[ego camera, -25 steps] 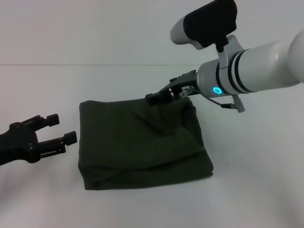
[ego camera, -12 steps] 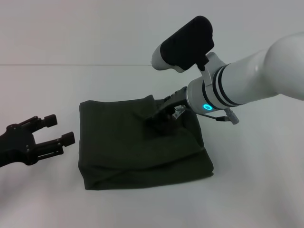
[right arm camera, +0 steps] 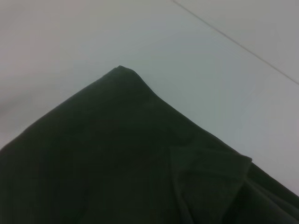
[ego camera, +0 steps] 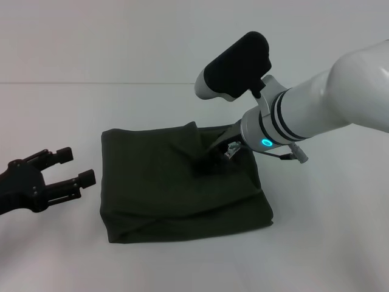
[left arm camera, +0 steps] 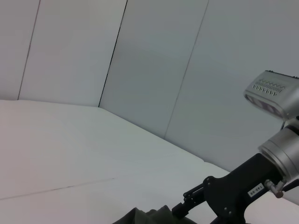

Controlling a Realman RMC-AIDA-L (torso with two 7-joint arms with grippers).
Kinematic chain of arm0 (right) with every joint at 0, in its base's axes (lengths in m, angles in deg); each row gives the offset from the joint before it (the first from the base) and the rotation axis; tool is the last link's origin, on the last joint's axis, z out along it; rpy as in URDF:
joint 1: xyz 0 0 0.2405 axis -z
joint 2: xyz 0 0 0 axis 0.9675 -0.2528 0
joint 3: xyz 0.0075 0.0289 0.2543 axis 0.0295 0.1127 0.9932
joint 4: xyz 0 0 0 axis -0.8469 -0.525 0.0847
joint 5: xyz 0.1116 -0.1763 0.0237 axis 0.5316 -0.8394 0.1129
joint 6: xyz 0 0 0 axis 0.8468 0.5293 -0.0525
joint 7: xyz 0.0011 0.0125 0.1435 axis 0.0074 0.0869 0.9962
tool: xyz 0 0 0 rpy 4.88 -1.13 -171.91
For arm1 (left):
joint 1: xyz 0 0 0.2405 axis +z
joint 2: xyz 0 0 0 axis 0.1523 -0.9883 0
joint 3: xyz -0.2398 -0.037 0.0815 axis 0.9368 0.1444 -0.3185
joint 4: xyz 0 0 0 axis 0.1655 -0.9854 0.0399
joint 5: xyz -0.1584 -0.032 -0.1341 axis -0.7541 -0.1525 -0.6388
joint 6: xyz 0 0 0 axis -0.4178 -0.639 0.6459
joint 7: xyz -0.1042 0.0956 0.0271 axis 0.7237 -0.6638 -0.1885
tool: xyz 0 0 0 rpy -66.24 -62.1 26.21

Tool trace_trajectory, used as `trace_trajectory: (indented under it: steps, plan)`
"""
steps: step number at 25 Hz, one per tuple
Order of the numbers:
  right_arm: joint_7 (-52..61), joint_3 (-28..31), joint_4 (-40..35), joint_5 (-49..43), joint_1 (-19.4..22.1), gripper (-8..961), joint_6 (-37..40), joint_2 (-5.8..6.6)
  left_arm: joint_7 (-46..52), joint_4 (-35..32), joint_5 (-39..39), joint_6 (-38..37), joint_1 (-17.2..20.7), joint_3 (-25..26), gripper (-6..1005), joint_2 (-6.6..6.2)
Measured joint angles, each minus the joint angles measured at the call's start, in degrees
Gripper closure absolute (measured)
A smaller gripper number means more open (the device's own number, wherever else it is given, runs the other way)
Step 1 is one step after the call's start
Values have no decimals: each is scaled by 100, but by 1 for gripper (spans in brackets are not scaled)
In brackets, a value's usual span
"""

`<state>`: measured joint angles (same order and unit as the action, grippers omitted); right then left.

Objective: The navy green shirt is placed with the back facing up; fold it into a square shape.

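Note:
The navy green shirt lies on the white table as a rough square bundle, with a small raised peak on its back edge. My right gripper comes down on the shirt's top just behind the middle, its tip sunk into the dark fabric. In the right wrist view the shirt fills the lower part, showing one corner and a small fold. My left gripper hovers open just off the shirt's left side, holding nothing. The left wrist view shows the right gripper from the side above a sliver of the shirt.
The white table spreads out on all sides of the shirt. A pale wall rises behind the table's back edge. The bulky white right arm reaches over the back right part of the table.
My right gripper has moved from the shirt's back edge forward and down onto its top. The back edge now shows a small raised peak. The left gripper has barely moved.

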<state>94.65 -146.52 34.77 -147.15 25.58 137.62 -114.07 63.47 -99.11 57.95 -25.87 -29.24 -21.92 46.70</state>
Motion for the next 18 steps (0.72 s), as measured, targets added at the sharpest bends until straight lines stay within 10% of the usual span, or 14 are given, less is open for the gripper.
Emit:
trace_trajectory:
  steps: [18]
  plan:
    - [57,-22,291,-238,-136,71,-125,-9,0,0,-26,2,-60,-1,95,17]
